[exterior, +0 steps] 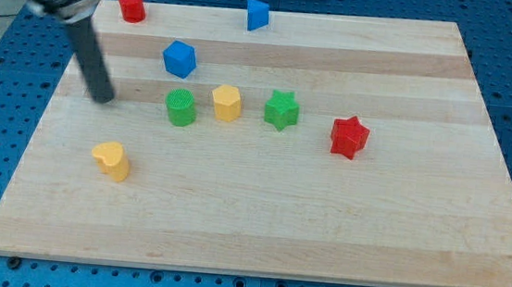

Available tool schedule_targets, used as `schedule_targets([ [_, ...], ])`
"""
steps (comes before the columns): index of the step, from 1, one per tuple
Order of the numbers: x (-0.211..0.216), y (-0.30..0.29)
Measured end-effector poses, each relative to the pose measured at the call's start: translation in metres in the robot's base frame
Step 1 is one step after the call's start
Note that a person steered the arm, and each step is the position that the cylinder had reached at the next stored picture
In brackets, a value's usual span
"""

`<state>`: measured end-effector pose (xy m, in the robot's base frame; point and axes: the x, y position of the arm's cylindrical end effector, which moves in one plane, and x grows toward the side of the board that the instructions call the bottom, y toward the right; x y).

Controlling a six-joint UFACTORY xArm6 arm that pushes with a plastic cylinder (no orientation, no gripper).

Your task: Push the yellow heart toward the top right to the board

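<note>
The yellow heart (111, 160) lies at the board's lower left. My tip (104, 99) rests on the board above it and slightly to the left, apart from the heart. A green cylinder (181, 106) stands to the tip's right, and a yellow hexagonal block (226, 102) lies beyond it.
A blue cube (179, 59) lies up and right of the tip. A green star (281, 109) and a red star (349, 137) lie in the middle. A red cylinder (132, 5) and a blue triangle (257, 14) sit at the top edge of the wooden board (369, 237).
</note>
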<state>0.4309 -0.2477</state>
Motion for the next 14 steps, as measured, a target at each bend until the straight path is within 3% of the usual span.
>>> schedule_targets([
  [1, 0.074, -0.003],
  [2, 0.114, 0.008],
  [5, 0.087, 0.09],
  [6, 0.065, 0.102],
  [7, 0.031, 0.072],
  [8, 0.03, 0.043],
  [11, -0.016, 0.102],
  [13, -0.069, 0.123],
  [14, -0.071, 0.164],
])
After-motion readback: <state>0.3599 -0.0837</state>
